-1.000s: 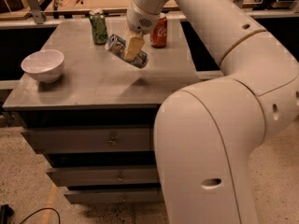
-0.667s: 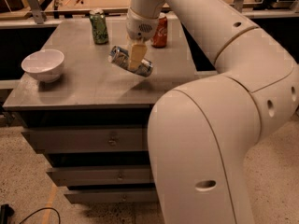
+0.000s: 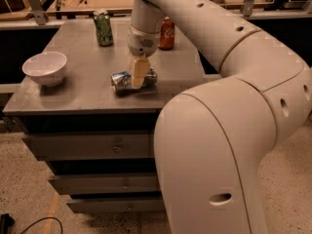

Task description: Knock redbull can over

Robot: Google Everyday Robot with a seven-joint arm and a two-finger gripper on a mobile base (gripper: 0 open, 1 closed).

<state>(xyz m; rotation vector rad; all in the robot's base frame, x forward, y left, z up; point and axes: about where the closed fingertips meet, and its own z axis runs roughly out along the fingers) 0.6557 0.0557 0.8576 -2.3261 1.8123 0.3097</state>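
Observation:
The redbull can (image 3: 122, 81), silver and blue, lies on its side near the front middle of the grey table top (image 3: 73, 94), with its silver end pointing left. My gripper (image 3: 139, 76) reaches straight down onto the can's middle. One tan finger (image 3: 140, 71) crosses the front of the can and the other is hidden behind it. The gripper is opening around the can, which rests on the table. My large white arm fills the right side of the view.
A green can (image 3: 103, 28) stands upright at the back of the table and a red cola can (image 3: 166, 34) stands behind my wrist. A white bowl (image 3: 45, 67) sits at the left edge. Drawers (image 3: 87, 145) run below the table top.
The gripper has moved toward the table's front and down with the can. The can went from tilted in the air to lying flat on the table.

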